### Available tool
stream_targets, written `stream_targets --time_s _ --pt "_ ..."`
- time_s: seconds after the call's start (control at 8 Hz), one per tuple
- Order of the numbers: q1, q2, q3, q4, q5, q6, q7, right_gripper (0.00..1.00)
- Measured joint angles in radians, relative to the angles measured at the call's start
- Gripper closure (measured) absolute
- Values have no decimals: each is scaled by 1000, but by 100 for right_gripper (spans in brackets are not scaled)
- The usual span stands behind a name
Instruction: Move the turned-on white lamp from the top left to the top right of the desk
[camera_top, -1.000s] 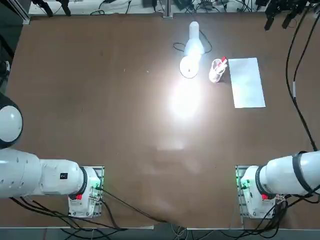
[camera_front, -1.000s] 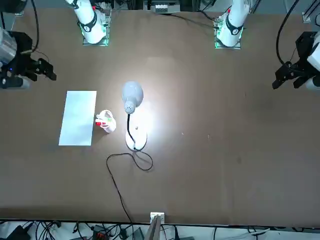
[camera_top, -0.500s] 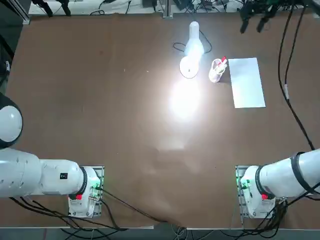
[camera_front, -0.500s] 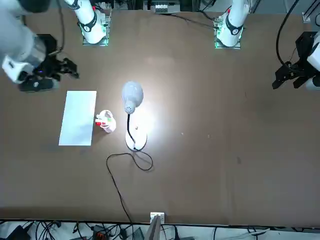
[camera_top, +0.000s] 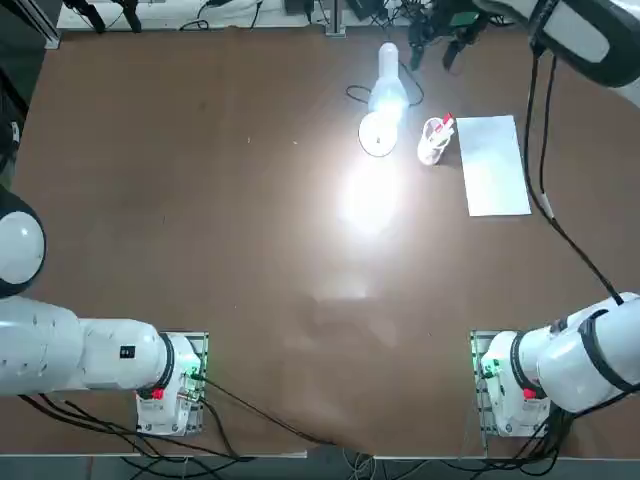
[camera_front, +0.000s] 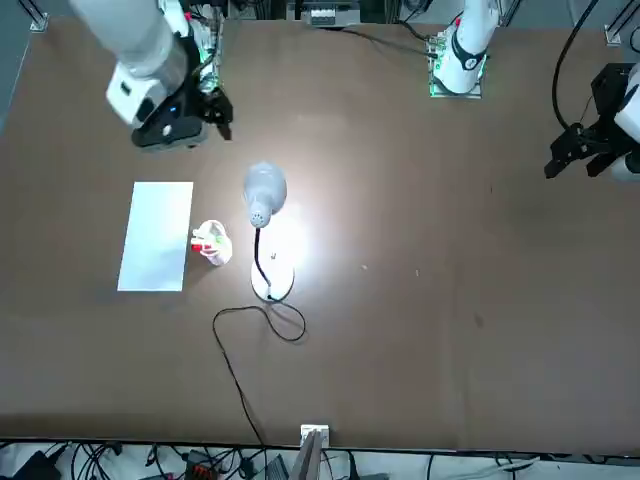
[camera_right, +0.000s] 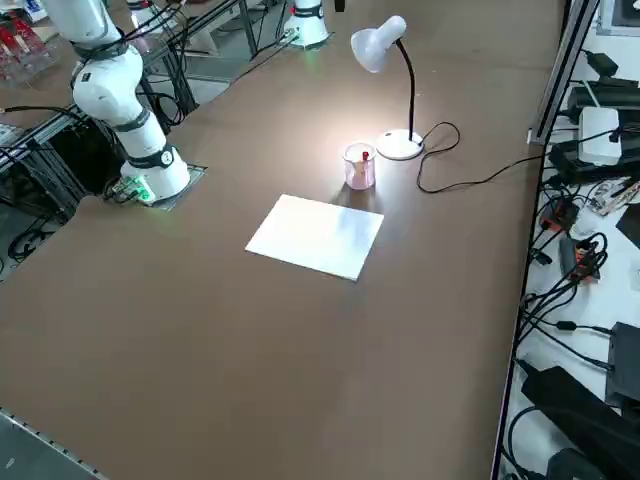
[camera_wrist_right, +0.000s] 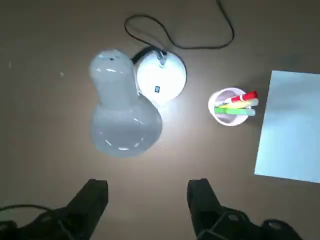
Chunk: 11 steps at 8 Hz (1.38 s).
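Note:
The lit white lamp (camera_top: 380, 118) stands at the far middle of the brown desk (camera_top: 200, 200), its head (camera_front: 264, 190) bent over a bright pool of light and its disc base (camera_front: 272, 283) flat on the wood. A thin black cord (camera_front: 262, 325) loops away from the base. My right gripper (camera_top: 433, 48) hovers high over the far edge, just right of the lamp and clear of it. In the wrist view its fingers (camera_wrist_right: 93, 199) stand apart around bare desk, with the lamp head (camera_wrist_right: 125, 112) and base (camera_wrist_right: 161, 77) beyond them. It is open and empty.
A small clear cup with red and green pens (camera_top: 433, 140) stands right beside the lamp base. A white paper sheet (camera_top: 492, 165) lies just right of the cup. Cables and gear (camera_right: 580, 250) hang past the desk's far edge.
My right arm has swung left along the far edge, from the far right corner to just right of the lamp. The lamp, cup and paper have not moved.

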<state>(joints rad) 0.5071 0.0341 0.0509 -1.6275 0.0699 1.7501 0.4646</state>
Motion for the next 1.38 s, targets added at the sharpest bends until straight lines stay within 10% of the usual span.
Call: stream_targets --time_s 1.38 --pt "139 187 -6 -49 -468 403 473 7"
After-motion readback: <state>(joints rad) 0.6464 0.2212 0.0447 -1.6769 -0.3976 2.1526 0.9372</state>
